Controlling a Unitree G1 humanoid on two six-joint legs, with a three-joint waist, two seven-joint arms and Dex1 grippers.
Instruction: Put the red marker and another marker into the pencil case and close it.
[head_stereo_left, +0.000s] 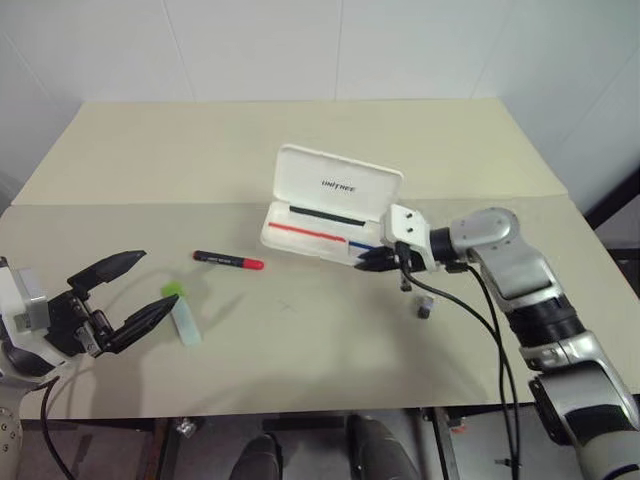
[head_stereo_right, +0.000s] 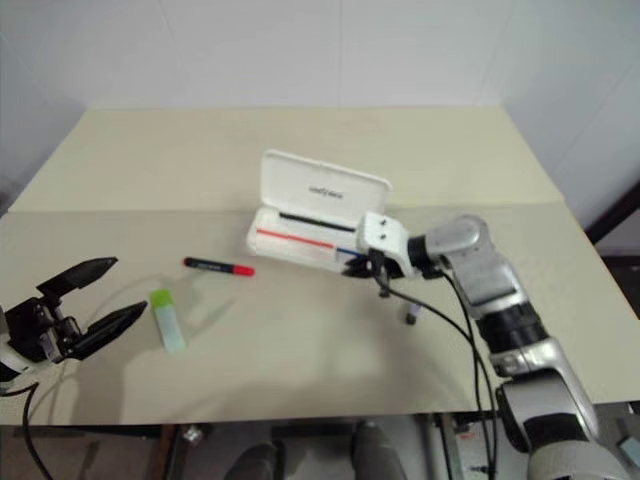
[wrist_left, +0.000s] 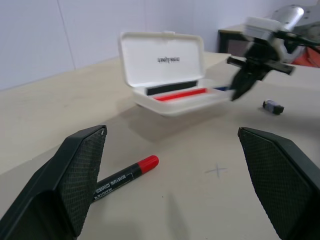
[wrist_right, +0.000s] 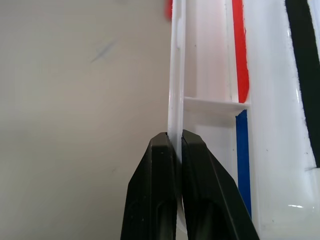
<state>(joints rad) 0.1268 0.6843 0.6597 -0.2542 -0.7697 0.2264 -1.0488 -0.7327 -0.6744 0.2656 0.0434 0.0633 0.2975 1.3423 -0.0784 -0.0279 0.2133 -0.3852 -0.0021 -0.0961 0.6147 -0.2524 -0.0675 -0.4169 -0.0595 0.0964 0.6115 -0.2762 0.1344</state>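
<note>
The white pencil case (head_stereo_left: 312, 240) is held open above mid-table with its lid (head_stereo_left: 338, 185) raised; a red and blue stripe runs along the inside. The red marker (head_stereo_left: 228, 261) rests on the table to the case's left. Nearer the front left lies the pale green highlighter (head_stereo_left: 183, 318). My left gripper (head_stereo_left: 155, 278) hovers open just beside the highlighter, holding nothing. My right gripper (head_stereo_left: 372, 262) is at the right end of the case's front wall. In the right wrist view its fingertips (wrist_right: 178, 137) are pinched shut on that thin white wall (wrist_right: 175, 75).
A small dark grey stub (head_stereo_left: 425, 308) sits on the table in front of the case's right end, below my right wrist. Black cables hang from the right arm. The table's front edge runs close behind my left gripper.
</note>
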